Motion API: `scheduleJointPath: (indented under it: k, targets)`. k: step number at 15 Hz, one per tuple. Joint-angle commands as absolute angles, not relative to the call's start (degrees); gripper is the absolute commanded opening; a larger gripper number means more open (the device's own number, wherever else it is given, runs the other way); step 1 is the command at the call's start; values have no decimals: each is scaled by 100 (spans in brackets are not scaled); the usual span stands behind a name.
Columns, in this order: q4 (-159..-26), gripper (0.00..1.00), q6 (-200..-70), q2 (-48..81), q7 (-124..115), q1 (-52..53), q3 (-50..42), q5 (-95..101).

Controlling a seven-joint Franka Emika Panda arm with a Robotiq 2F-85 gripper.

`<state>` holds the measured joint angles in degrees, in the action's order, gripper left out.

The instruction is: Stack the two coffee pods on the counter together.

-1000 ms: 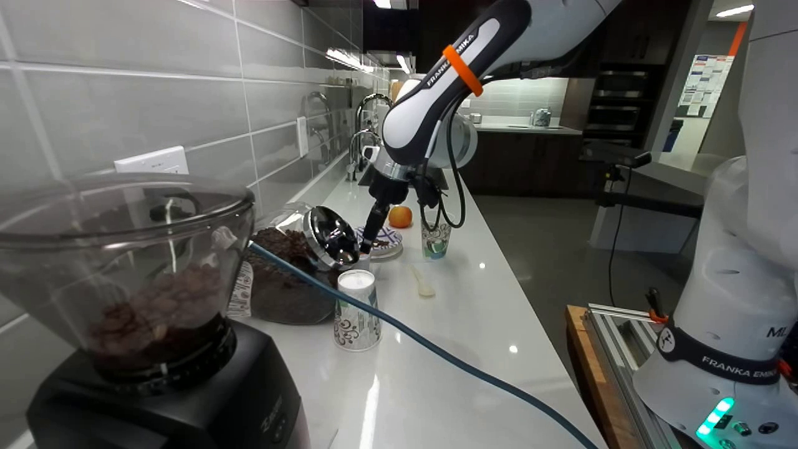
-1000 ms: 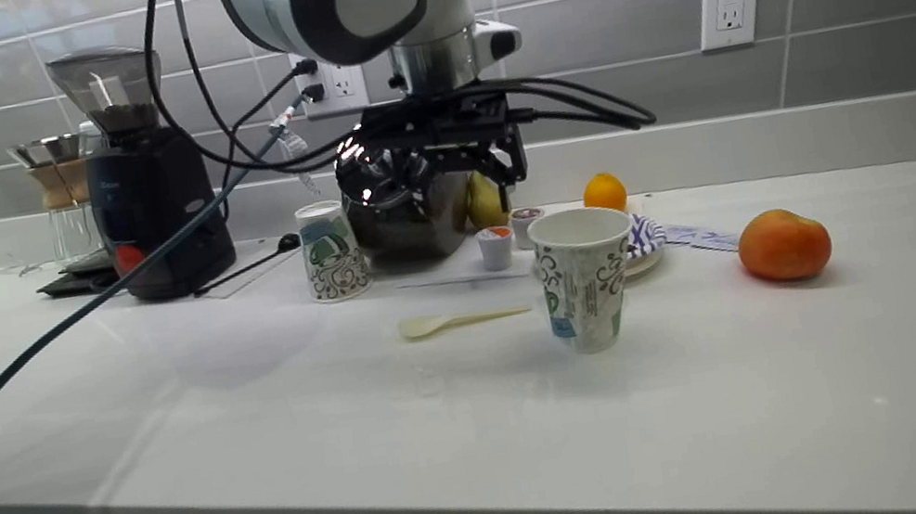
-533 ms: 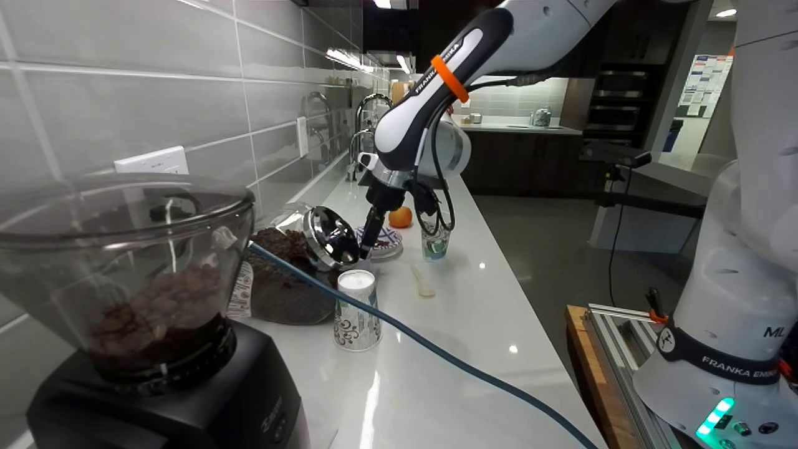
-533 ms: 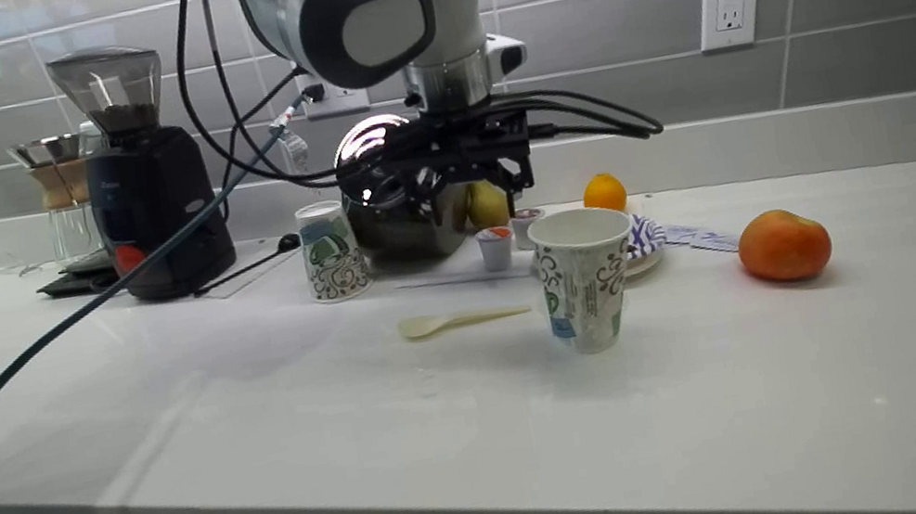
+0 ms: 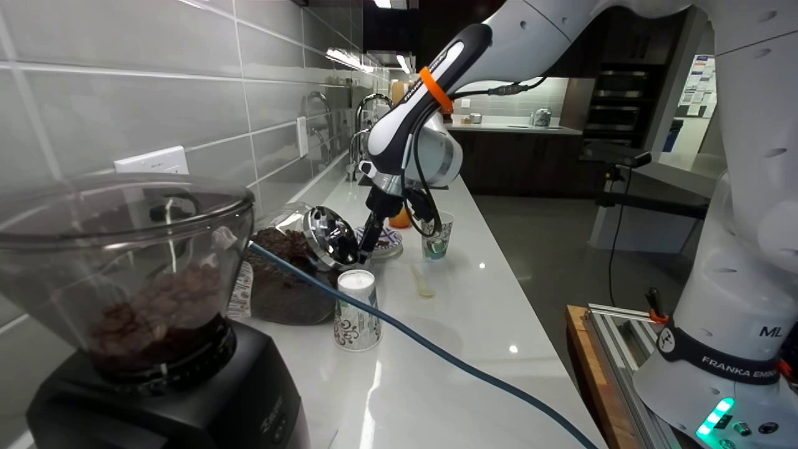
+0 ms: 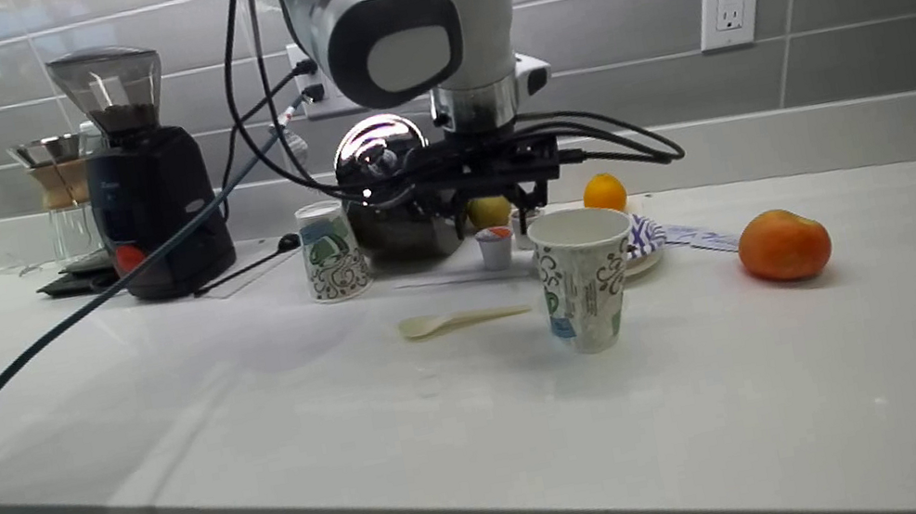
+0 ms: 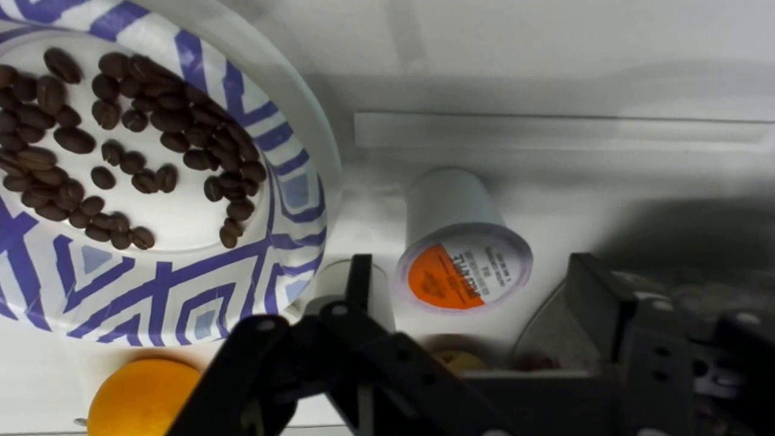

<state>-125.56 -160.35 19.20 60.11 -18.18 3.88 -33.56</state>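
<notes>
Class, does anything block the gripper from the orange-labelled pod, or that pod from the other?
Nothing visible stands between the open gripper and the orange-labelled pod. Between that and the other pod, nothing shows except possibly one finger, which partly hides the latter in the wrist view.

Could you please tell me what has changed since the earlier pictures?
In an exterior view, the claw has moved down and toward the right of the picture, nearer the orange-marked pod; it is open, and nothing has been taken hold of or let go. That pod, the other pod (partly hidden), the spoon and the open cup stayed in place.
</notes>
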Motion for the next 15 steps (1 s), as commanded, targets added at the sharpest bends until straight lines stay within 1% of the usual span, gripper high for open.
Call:
scheduleJointPath:
  k: [1,2,3,5,9,10,15]
  targets:
    - [-12389,71,-16142,2136,6352,-1996,588,-3649]
    - [-12385,72,-16141,2152,6359,-2012,604,-3633]
    - [-12384,70,-16147,2159,6376,-2025,619,-3622]
    - [-12400,61,-16162,2130,6416,-2056,667,-3633]
    - [-12476,31,-16213,1986,6331,-2045,683,-3580]
    - [-12493,28,-16213,1937,6288,-2032,667,-3556]
    - [-12530,28,-16002,1591,5926,-2000,560,-3507]
